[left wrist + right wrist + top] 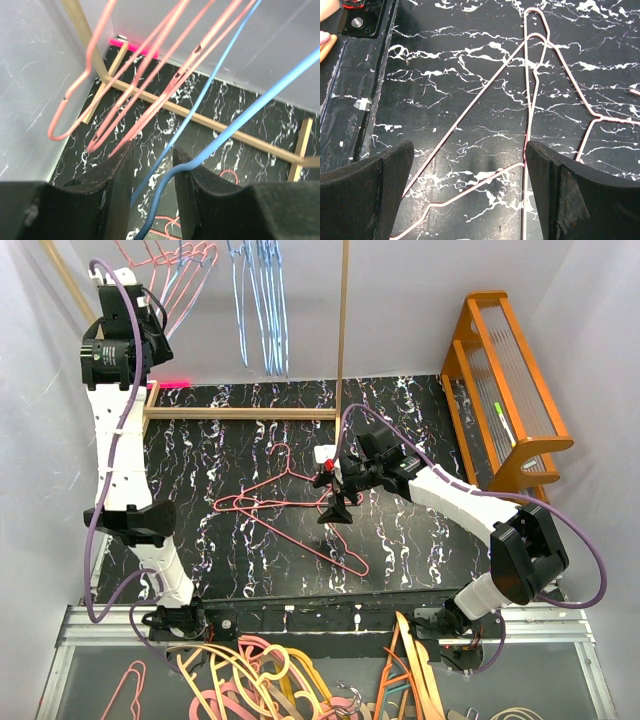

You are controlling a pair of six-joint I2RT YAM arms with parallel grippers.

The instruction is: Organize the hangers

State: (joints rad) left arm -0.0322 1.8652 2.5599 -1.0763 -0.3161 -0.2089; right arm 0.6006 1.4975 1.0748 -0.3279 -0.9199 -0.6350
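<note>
Left arm: reared up tall at the far left. Elbow low, forearm close to vertical, wrist bent over at the top.
- Left gripper (152, 150) sits up among the hung pink hangers (185, 275), which fan out just beyond its fingertips and off to one side.
- Jaws part-way apart. Two strands of a blue hanger (197, 100) run down through the gap. One strand kinks over the inner edge of one finger (192, 190) and touches it.
- The jaws are stopped on the wire, so there is a pinch. The hand is clamped around the wire, not loose.
- A wooden rail (225, 125) lies on the table far below the fingers.

Right arm: base at the near right, elbow pushed out to the right. Forearm reaches in toward the middle of the table (220, 560), wrist tipped so the fingers point more sideways than down.
- Right gripper (335, 508) has its jaws spread wide and holds nothing.
- Loose pink hangers (270, 502) lie flat on the marbled top, directly under the hand and trailing off to its side.
- In the wrist view their wires cross the space between the two pads. One long wire runs just beside one pad (580, 190).
- The fingertips do not touch the tabletop.
- More blue hangers (262, 310) hang well beyond this hand, at the far side.
</note>
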